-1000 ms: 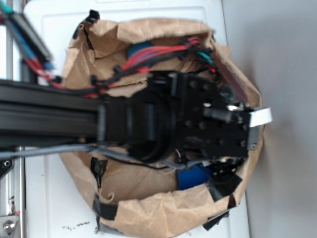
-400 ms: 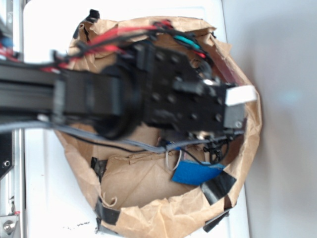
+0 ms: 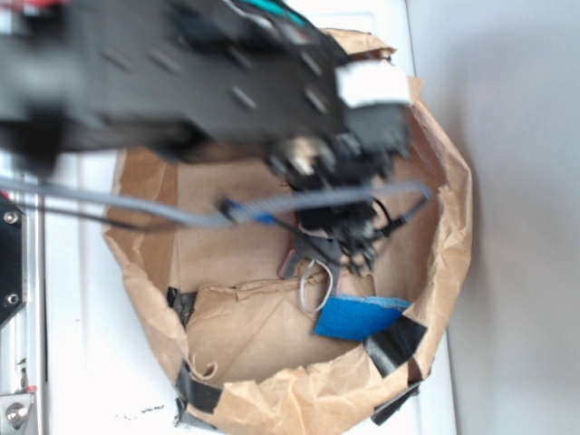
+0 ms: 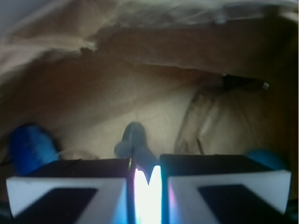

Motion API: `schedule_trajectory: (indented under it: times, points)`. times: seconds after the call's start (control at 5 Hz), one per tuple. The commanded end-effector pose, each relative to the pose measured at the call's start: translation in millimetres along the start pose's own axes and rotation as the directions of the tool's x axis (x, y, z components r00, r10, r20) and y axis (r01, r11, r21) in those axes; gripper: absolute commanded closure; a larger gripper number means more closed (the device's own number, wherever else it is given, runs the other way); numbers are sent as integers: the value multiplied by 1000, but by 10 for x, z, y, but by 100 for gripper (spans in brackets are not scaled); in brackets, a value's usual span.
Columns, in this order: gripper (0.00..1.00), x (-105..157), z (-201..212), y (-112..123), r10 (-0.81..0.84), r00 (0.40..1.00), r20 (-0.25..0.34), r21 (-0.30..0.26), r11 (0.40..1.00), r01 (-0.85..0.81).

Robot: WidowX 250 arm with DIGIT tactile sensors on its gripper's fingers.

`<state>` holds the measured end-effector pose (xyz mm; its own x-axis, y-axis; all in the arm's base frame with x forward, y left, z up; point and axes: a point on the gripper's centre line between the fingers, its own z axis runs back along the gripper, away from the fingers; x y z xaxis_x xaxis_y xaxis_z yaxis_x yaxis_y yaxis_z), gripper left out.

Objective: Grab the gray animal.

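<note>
The gray animal [image 3: 311,260] lies inside the brown paper bag [image 3: 272,353], a small flat gray shape with a thin white string loop under it. My gripper [image 3: 341,237] is just above it, blurred and dark. In the wrist view the two fingers stand almost together and the gray animal lies on the bag floor beyond their tips, so my gripper [image 4: 145,175] is not holding it. The animal's face is hidden.
A blue sponge block [image 3: 357,317] lies at the bag's lower right, beside black tape [image 3: 396,343]. The bag's crumpled walls [image 4: 140,42] rise all round. A blue shape [image 4: 29,147] shows left of the fingers and a teal one [image 4: 264,157] right.
The arm has swung toward the top of the exterior view and risen. The gray animal and its string loop, hidden under the gripper before, now lie in view beneath it.
</note>
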<state>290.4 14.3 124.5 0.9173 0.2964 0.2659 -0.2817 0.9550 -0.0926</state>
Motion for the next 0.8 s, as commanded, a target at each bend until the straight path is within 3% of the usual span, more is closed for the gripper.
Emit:
schedule_trajectory:
  times: [0.0, 0.4, 0.6]
  points:
    - [0, -66, 363, 202, 3, 1000, -6, -80, 997, -4]
    - [0, -177, -170, -71, -99, 992, -74, 99, 989, 106]
    - [0, -170, -352, -82, -121, 988, -92, 113, 985, 131]
